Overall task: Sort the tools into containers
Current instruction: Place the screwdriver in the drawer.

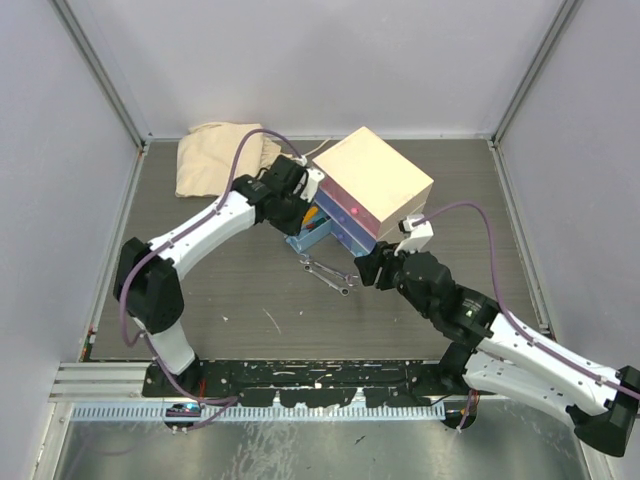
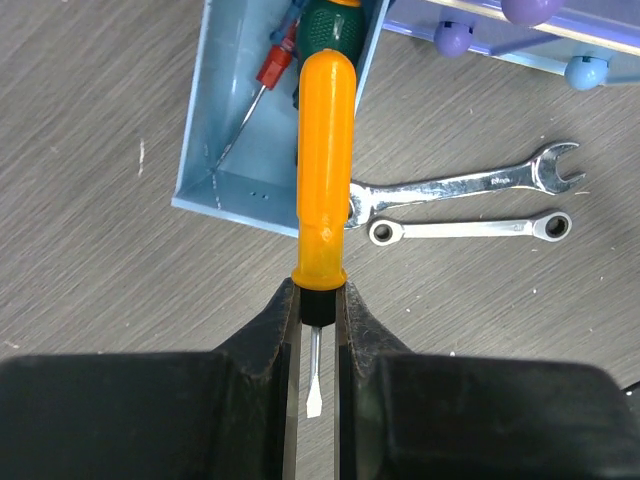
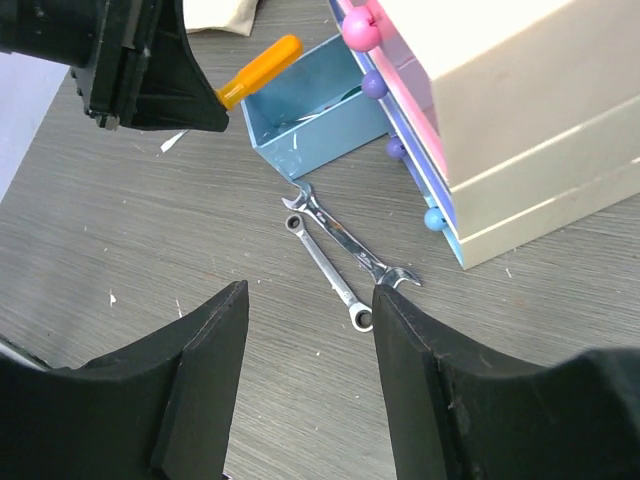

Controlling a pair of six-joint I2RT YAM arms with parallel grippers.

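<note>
My left gripper (image 2: 318, 292) is shut on the black collar of the orange-handled screwdriver (image 2: 325, 150). Its handle points out over the pulled-out light-blue drawer (image 2: 212, 150), and its tip shows between the fingers. A green-handled screwdriver (image 2: 335, 22) and a thin red-handled tool (image 2: 272, 70) lie in that drawer. Two silver spanners (image 3: 350, 240) (image 3: 325, 265) lie side by side on the table in front of the cream chest (image 1: 375, 180). My right gripper (image 3: 310, 300) hovers open just right of them, holding nothing. The pink and blue drawers (image 3: 400, 90) are pushed in.
A beige cloth (image 1: 215, 155) lies crumpled at the back left. Grey walls close the table on three sides. The left gripper (image 1: 297, 215) and right gripper (image 1: 368, 268) are both close to the chest, with the drawer (image 1: 308, 240) between them.
</note>
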